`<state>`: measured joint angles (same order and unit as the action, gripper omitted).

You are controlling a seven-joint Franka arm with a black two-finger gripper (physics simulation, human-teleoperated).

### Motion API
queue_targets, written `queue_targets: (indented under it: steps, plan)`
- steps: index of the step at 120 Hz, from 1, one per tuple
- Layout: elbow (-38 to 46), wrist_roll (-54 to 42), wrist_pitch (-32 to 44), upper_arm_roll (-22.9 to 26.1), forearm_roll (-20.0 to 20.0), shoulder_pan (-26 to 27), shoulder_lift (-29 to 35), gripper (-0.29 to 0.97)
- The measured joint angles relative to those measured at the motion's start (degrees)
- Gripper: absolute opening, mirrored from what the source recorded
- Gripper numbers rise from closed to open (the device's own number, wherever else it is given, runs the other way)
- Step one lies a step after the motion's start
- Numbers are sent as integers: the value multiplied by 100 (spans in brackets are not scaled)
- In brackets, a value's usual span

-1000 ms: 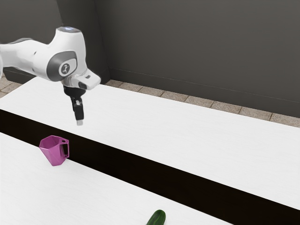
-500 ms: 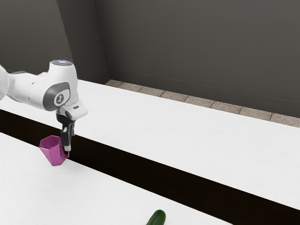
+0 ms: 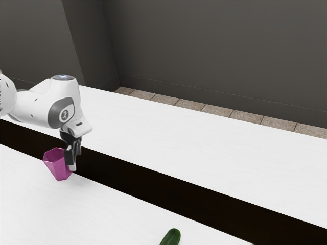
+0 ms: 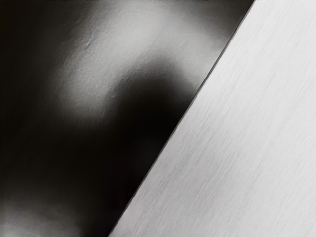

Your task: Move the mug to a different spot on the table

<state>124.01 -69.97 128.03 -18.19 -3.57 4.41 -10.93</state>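
A purple mug (image 3: 56, 164) stands on the near white table surface (image 3: 76, 214), close to its far edge at the exterior view's left. My black gripper (image 3: 70, 159) hangs down from the white arm (image 3: 46, 104) and sits right against the mug's side toward the exterior view's right, at rim height, hiding the handle. The wrist view has the white tabletop (image 4: 256, 148) running diagonally beside a dark blurred area (image 4: 74, 123).
A dark strip (image 3: 153, 184) runs between the near white surface and a far white surface (image 3: 204, 138). A green cucumber (image 3: 171, 238) lies at the near edge. Dark walls and a tiled floor strip (image 3: 245, 116) stand behind.
My arm has swung toward the exterior view's left and come down, bringing the gripper from above the dark strip to the mug's handle side. The mug has hardly shifted.
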Motion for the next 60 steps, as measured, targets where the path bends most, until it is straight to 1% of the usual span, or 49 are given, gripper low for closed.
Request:
queue_targets:
  steps: [25,60]
  plan:
    - [-39,-64,107,-43,116,-63,-85,68]
    - [-16,-92,149,-79,86,-143,-188,68]
